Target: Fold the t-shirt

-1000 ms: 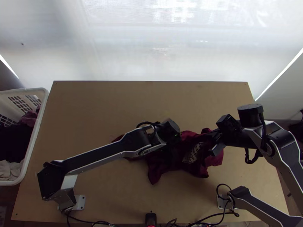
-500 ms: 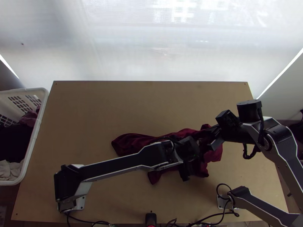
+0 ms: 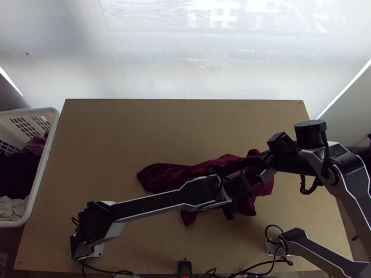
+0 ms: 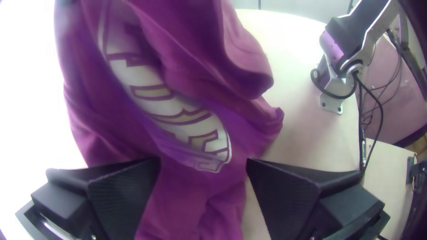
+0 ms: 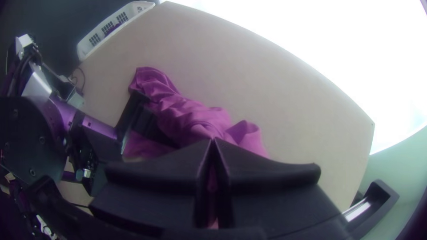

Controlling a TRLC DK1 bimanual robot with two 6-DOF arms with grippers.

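Observation:
The dark red t-shirt (image 3: pixel 162 176) lies bunched across the table's middle and right, one end stretching left. My left gripper (image 3: pixel 235 186) is over its right half. In the left wrist view, the left gripper (image 4: pixel 203 163) has its fingers wide apart, with the shirt's pale print (image 4: pixel 178 109) beyond them. My right gripper (image 3: pixel 264 166) is at the shirt's right end. In the right wrist view, the right gripper (image 5: pixel 212 141) has its fingertips together on the cloth (image 5: pixel 195 118), which gathers in folds toward them. The left arm hides part of the shirt.
A white basket (image 3: pixel 46 157) holding clothes stands at the table's left edge. Bare wood (image 3: pixel 176 129) extends behind the shirt. A small black device (image 3: pixel 184 268) and cables lie at the near edge, and the right arm's base plate (image 3: pixel 270 249) is at the near right.
My left gripper has moved right and slightly nearer the front edge, uncovering the shirt's left end. The right gripper has shifted only slightly.

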